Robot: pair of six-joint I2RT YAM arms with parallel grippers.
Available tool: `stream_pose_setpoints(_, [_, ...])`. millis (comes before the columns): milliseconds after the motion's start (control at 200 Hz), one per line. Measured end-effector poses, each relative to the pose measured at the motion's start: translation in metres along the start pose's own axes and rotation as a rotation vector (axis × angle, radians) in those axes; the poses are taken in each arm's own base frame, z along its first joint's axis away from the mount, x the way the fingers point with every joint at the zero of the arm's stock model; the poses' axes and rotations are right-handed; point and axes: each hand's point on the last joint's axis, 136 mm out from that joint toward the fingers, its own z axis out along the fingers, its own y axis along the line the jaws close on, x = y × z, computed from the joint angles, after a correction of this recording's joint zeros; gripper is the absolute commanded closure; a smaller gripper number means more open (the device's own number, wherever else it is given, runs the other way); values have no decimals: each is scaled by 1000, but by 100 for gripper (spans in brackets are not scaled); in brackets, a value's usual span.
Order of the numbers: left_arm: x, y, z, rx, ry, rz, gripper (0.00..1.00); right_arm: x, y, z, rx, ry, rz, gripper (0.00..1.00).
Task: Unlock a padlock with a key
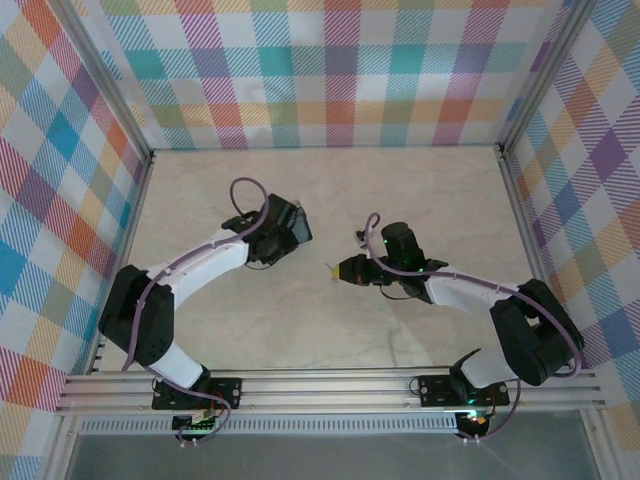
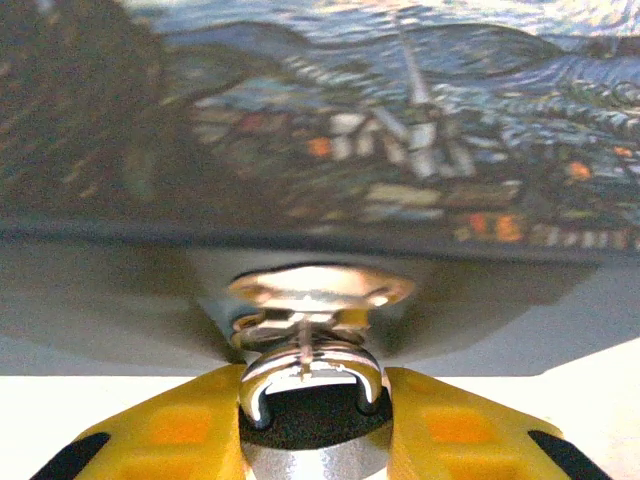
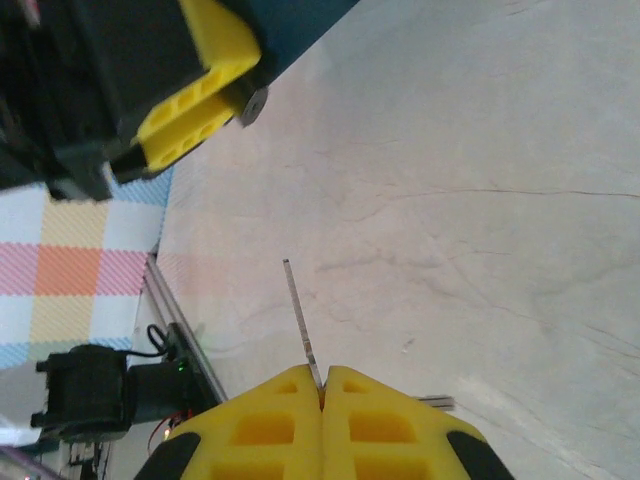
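Note:
A box [image 2: 350, 130] fills the top of the left wrist view with its night-sky print, and the padlock's silver shackle [image 2: 310, 365] points toward the box's clasp. My left gripper [image 2: 312, 388] is shut on the padlock's body, a yellow finger pressed against each side. From above, the left gripper [image 1: 290, 232] sits left of centre. My right gripper [image 3: 322, 382] is shut on the key [image 3: 298, 315], whose thin blade sticks out ahead of the fingertips. From above, the right gripper [image 1: 342, 268] points left toward the left one, a short gap apart. The box's teal edge [image 3: 300, 18] shows beside the left gripper's fingers [image 3: 195, 95].
The tabletop [image 1: 330, 185] is pale and marbled, boxed in by plaid walls [image 1: 330, 70] on three sides. An aluminium rail [image 1: 330, 385] carrying both arm bases runs along the near edge. Open table lies behind and in front of the grippers.

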Motion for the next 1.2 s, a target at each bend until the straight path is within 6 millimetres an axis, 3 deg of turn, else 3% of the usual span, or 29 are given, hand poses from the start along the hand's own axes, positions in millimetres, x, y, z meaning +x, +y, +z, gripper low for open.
stream_pose_setpoints(265, [15, -14, -11, 148, 201, -73, 85, 1, 26, 20, -78, 25, -36, 97])
stream_pose_setpoints(455, [24, -33, -26, 256, 287, -100, 86, -12, 45, 24, -104, 1, -92, 97])
stream_pose_setpoints(945, [28, -42, -40, 343, 359, -148, 87, -14, 29, 19, 12, -8, -153, 97])
stream_pose_setpoints(1200, [31, -41, -40, 343, 377, -155, 87, -19, 35, 19, 3, -18, -162, 97])
